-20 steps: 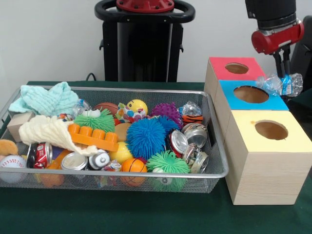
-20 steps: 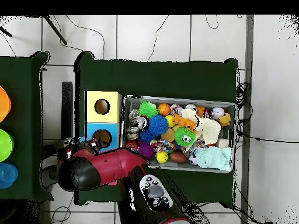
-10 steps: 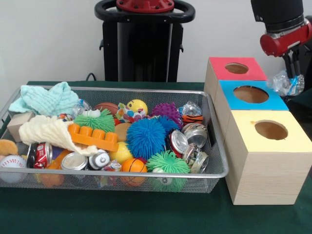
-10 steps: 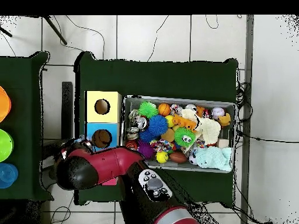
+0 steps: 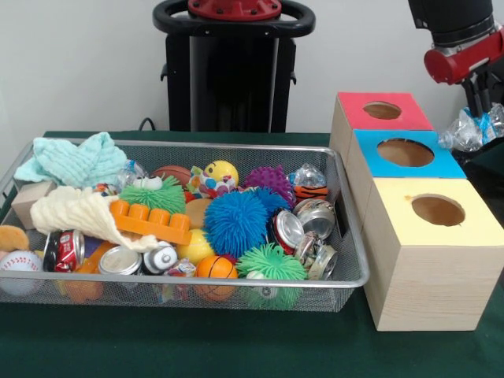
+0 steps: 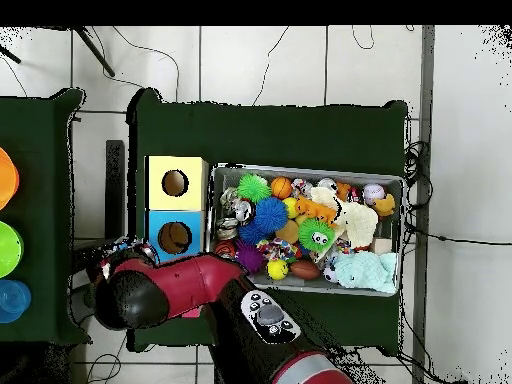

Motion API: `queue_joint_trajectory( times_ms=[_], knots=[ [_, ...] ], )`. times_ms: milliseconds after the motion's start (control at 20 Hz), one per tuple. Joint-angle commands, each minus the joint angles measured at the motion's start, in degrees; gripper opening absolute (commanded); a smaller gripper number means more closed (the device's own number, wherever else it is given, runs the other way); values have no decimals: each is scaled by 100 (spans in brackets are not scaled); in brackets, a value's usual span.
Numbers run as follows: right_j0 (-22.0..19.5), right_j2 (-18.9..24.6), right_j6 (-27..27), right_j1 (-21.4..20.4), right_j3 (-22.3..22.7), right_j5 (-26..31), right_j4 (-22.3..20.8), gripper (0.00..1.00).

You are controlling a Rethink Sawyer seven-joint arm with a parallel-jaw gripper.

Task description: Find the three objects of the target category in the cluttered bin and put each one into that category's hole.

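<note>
My gripper (image 5: 483, 110) hangs at the far right of the front view, right of the blue-topped box (image 5: 405, 152), and is shut on a crumpled clear plastic bottle (image 5: 471, 131). The bottle is clear of the boxes, beyond their right edge. A red-topped box (image 5: 382, 110) stands behind the blue one and a yellow-topped box (image 5: 437, 210) in front, each with a round hole. In the overhead view the red arm (image 6: 170, 290) covers the red box; the yellow box (image 6: 175, 183) and blue box (image 6: 175, 236) show. Another crumpled plastic piece (image 5: 309, 175) lies in the bin.
The wire mesh bin (image 5: 236, 145) left of the boxes holds spiky balls (image 5: 235, 222), crushed cans (image 5: 315, 216), an orange block (image 5: 150, 222), cloths (image 5: 75, 160) and small balls. A black stand (image 5: 228, 71) rises behind it. Coloured bowls (image 6: 8, 250) sit on a side table.
The gripper has moved to the right and slightly up with the crumpled bottle, away from the blue box's hole. The bin's contents have not moved.
</note>
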Motion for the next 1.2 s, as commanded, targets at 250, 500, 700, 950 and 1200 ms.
queue_joint_trajectory(
  times_ms=[250, 500, 700, 950, 1200],
  knots=[
    [-272, 475, 1074, -224, 366, 406, 417, 0],
    [-256, 416, 1018, -164, 410, 318, 382, 0],
    [-338, 524, 1025, -241, 501, 345, 408, 0],
    [-418, 572, 976, -180, 550, 272, 329, 0],
    [-479, 643, 958, -351, 673, 309, 315, 0]
  ],
)
